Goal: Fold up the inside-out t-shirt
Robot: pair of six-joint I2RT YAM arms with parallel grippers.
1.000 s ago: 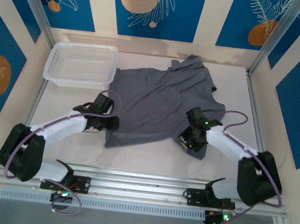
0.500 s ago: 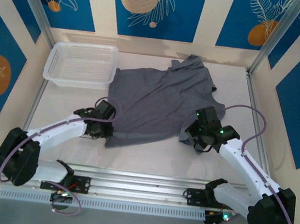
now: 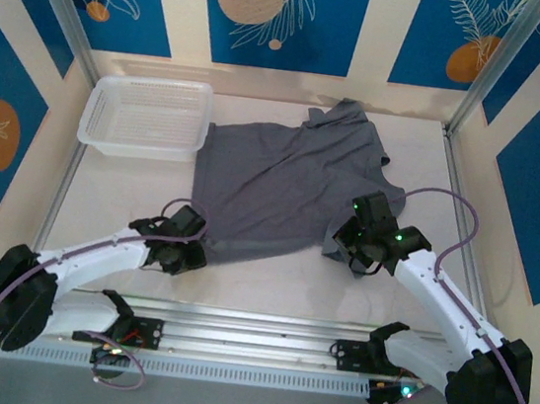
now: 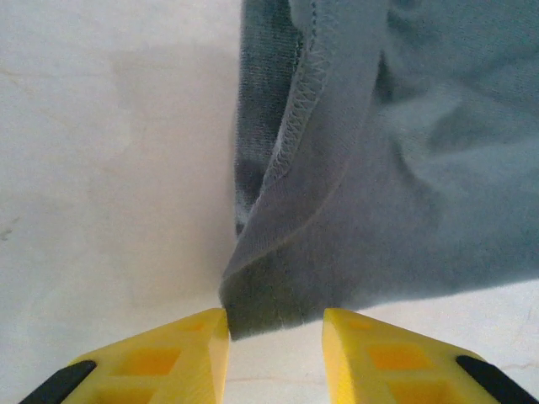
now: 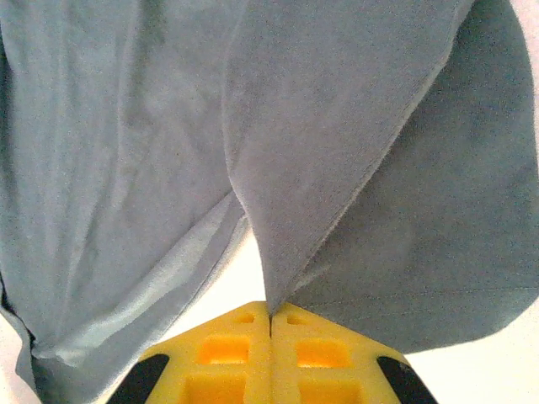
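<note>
The inside-out t-shirt (image 3: 283, 179) lies spread on the white table, slate grey, with its stitched hem showing in the left wrist view. My left gripper (image 3: 197, 253) is at the shirt's near left corner. In the left wrist view the left gripper (image 4: 275, 326) stands open, and the corner of the t-shirt (image 4: 396, 168) lies just ahead of the gap, touching the left fingertip (image 4: 202, 337). My right gripper (image 3: 339, 250) is at the near right hem. In the right wrist view the right gripper (image 5: 269, 310) is shut on a pinched fold of the t-shirt (image 5: 126, 135), lifted off the table.
A white mesh-sided basket (image 3: 147, 116) stands at the back left, its right side touching the shirt's left edge. Metal frame posts and patterned walls close in the table on three sides. Bare table (image 3: 111, 196) lies left of the shirt.
My left gripper has slid toward the near edge along the shirt's left corner, narrowing and then widening its jaws. My right arm reached out and lifted its pinched fold, then held still.
</note>
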